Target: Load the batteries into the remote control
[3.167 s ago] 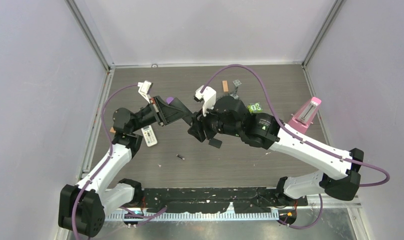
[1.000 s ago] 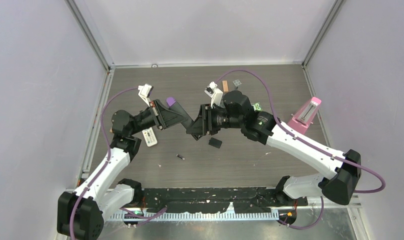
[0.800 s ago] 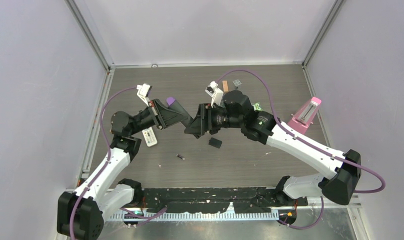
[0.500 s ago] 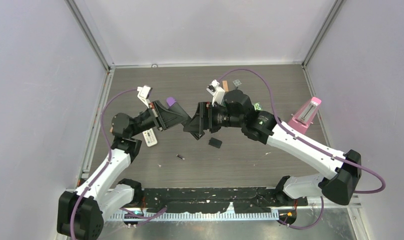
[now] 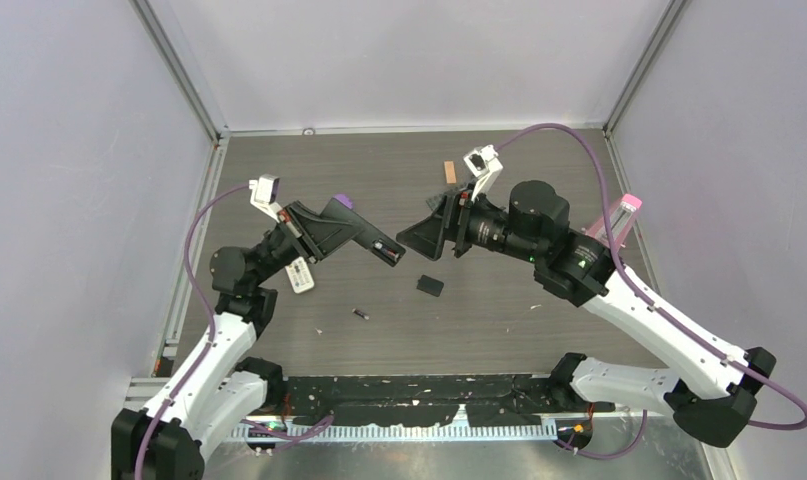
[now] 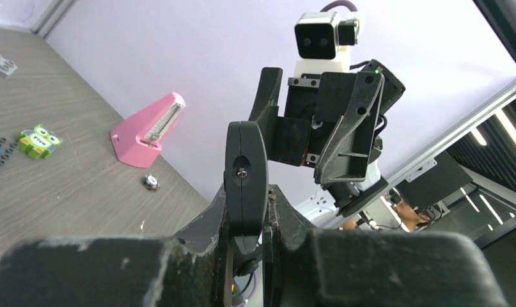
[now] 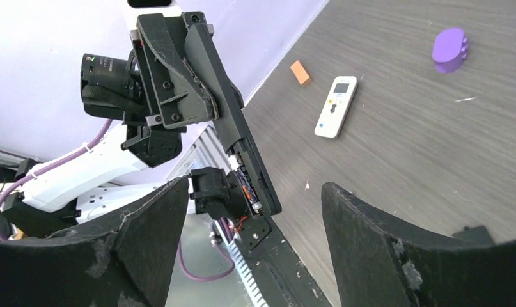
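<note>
Lower centre of the overhead frame: one loose battery (image 5: 360, 314), flat on the table (image 5: 499, 320); black lid (image 5: 430, 285) just beyond. Risk: that cell is small and round, so a skewed pinch would likely roll it away; tilting the remote (image 5: 387, 250) could spill the seated battery (image 7: 245, 184) from its open bay. My left pincer (image 6: 247, 233): clenched on the remote, held aloft. My right pincer (image 5: 411, 235): spread wide, empty, facing the remote, apart.

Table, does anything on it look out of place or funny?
Yes. A small black lid, probably the battery cover, lies loose on the table, off the black remote that is held in the air with its battery slot open. One battery lies alone nearby.
</note>
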### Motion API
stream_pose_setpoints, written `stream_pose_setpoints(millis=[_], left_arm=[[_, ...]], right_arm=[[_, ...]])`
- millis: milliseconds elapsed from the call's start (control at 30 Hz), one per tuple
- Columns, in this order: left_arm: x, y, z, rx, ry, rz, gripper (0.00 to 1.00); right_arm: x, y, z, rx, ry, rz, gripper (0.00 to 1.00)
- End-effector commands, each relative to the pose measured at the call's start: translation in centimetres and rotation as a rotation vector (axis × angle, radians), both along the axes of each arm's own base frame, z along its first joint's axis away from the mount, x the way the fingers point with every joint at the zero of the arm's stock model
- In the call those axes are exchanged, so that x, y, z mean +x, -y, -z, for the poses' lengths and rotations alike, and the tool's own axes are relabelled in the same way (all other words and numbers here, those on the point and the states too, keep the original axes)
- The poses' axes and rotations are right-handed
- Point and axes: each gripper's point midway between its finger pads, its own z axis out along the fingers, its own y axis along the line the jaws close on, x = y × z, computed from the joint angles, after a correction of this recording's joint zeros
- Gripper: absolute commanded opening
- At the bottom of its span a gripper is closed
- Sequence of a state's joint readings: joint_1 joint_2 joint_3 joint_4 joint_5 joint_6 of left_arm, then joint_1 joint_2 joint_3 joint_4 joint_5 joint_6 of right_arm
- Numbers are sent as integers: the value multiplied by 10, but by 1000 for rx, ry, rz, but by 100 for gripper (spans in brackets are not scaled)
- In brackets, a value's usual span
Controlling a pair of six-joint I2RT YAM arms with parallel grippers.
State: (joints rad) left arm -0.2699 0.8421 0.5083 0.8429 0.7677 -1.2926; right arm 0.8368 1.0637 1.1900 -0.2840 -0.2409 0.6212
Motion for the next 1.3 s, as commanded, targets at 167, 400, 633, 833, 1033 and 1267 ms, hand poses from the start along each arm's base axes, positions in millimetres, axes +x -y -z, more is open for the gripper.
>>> stream_pose_setpoints(millis=[167, 400, 633, 833, 1033, 1267], left_arm=[[1, -17, -31, -159, 45, -94, 0], [0, -19, -37, -190, 47, -96, 0], [0, -19, -38, -193, 54, -94, 0], [2, -19, -35, -189, 51, -94, 0], [4, -18, -34, -191, 48, -97, 0], [5, -18, -35, -193, 52, -99, 0]], right_arm=[[8, 3, 2, -60, 106, -3, 73], [11, -3, 13, -86, 90, -12, 65], [17, -6, 19, -101, 70, 0, 62], [19, -12, 21, -96, 56, -9, 62], [17, -20, 22, -82, 31, -45, 66], [20, -22, 30, -87, 2, -33, 67]])
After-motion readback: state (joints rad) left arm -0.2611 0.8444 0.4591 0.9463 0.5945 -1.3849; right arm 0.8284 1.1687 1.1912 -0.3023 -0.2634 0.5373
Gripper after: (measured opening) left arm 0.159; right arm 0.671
